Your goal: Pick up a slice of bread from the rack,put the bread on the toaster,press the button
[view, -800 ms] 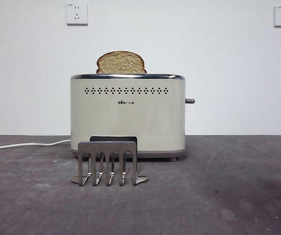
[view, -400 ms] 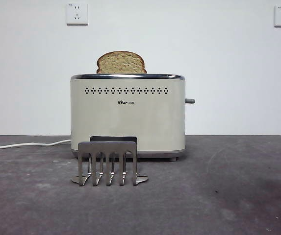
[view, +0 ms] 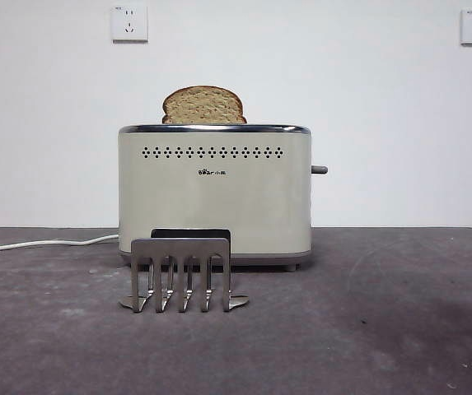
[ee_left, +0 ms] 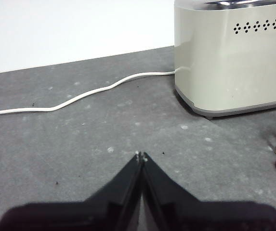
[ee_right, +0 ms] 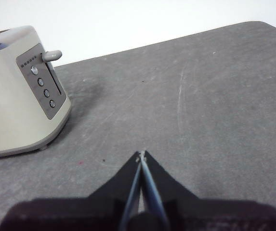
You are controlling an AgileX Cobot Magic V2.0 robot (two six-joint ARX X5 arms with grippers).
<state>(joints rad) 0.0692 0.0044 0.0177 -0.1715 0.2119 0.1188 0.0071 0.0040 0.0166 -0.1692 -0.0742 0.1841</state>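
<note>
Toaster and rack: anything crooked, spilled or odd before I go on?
Nothing stands out. The slice of bread sits upright in the toaster, top poking out. The rack stands level in front, no slice in it. The lever is at the top of its slot. Both grippers are shut, holding nothing.

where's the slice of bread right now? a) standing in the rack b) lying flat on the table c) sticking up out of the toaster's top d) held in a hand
c: the slice of bread rises from the top of the toaster, while the rack in front holds nothing and both hands sit shut on nothing.
</note>
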